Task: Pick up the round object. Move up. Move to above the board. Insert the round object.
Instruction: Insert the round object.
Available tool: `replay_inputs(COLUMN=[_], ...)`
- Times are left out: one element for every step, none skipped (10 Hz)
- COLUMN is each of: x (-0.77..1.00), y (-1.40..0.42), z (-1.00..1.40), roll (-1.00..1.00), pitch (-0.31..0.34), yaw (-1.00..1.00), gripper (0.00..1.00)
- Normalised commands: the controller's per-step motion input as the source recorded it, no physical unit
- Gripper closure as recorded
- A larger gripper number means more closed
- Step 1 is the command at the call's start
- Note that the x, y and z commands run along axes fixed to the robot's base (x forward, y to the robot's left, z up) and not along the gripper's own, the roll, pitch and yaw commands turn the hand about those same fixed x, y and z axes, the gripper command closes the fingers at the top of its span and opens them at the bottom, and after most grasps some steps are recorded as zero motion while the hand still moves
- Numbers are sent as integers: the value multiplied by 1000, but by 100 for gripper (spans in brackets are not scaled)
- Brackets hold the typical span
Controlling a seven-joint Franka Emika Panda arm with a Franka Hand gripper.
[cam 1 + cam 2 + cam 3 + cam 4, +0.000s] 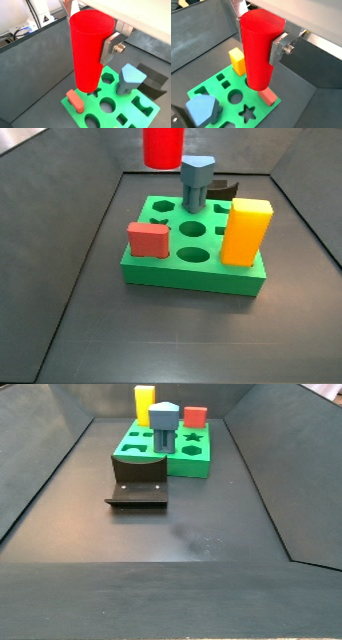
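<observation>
In both wrist views the gripper [93,42] was nearest to the camera, and its fingers [278,50] were closed on the round object [90,50], pressing the upper part of its side. The red peg hung upright in the air and its lower end was above the board [218,95], not touching it. In a side view only the lower end of the round object [162,146] showed at the upper edge, well above the board [187,273]; the gripper itself was out of that picture.

On the board the salmon-red block [147,240] and the yellow block [246,231] stood in the nearer corners, with round holes open between them. Further back stood the grey-blue peg [197,183]. Beside the board the fixture [139,479] rested on the dark floor.
</observation>
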Motion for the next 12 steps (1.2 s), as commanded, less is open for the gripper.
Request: replay_inputs(x=[360,340,349,583,771,731,529,143,0,0,-31,-77], y=[526,640,611,403,140,0,0,-17,0,3,94,169], z=[-717,-634,-603,-606,-611,-694,-689,-569,-591,-574,-389,-200], roll=[147,36,9,0,0,53,197,299,294,144,10,-27], pitch=[-16,0,0,0,-24,-74,-109,-140,-146,-210,-121,-33], yaw=[51,0,-3,-23,-66,-20,0,0,0,-26,-37,-66], gripper=[100,100,100,100,100,100,100,100,100,100,100,100])
